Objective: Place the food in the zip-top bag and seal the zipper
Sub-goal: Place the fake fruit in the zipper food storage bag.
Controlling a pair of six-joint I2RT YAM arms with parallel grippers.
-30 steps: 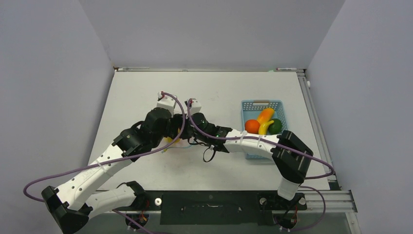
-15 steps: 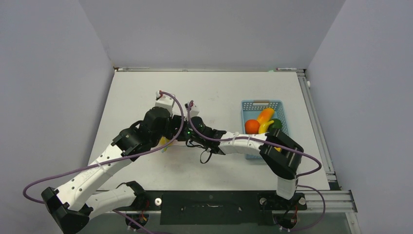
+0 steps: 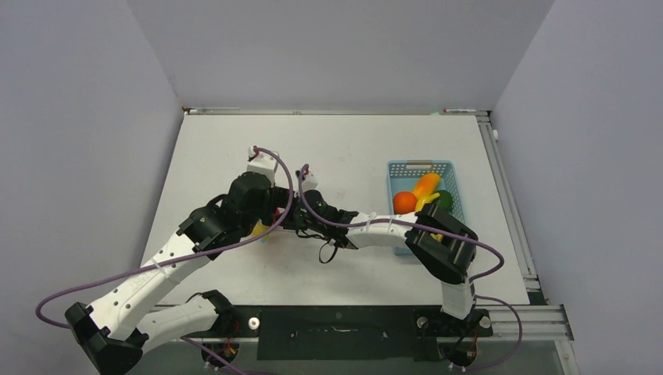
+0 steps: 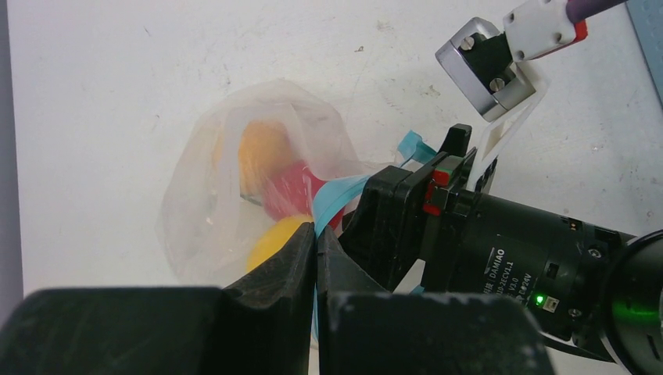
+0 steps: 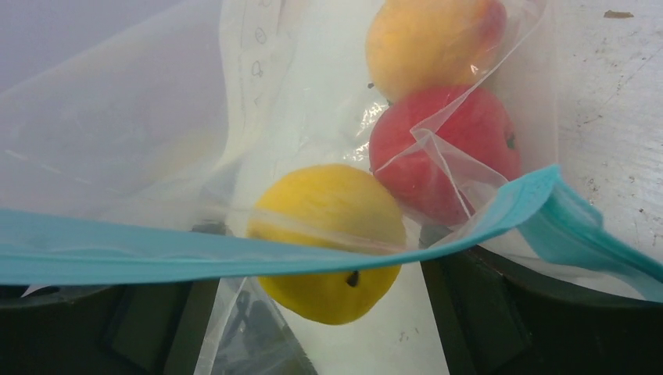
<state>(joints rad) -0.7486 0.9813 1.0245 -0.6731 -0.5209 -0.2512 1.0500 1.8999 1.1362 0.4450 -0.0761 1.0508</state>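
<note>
The white-and-black left arm [image 3: 168, 262] and right arm [image 3: 387, 230] reach inward, wrists close. The left hand [image 4: 316, 246] pinches the thin teal plastic zipper [image 4: 336, 199] tight; the right hand [image 5: 313, 308] has its fingers wide apart.

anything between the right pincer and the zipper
nothing visible. the zipper runs straight across the gap of the open right pincer. a yellow fruit sits just behind the strip at the bag mouth. the left pincer is shut on the same strip.

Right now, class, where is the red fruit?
Right wrist view: the red fruit lies inside the zip-top bag, right of centre, below the orange fruit, beside the yellow fruit.
</note>
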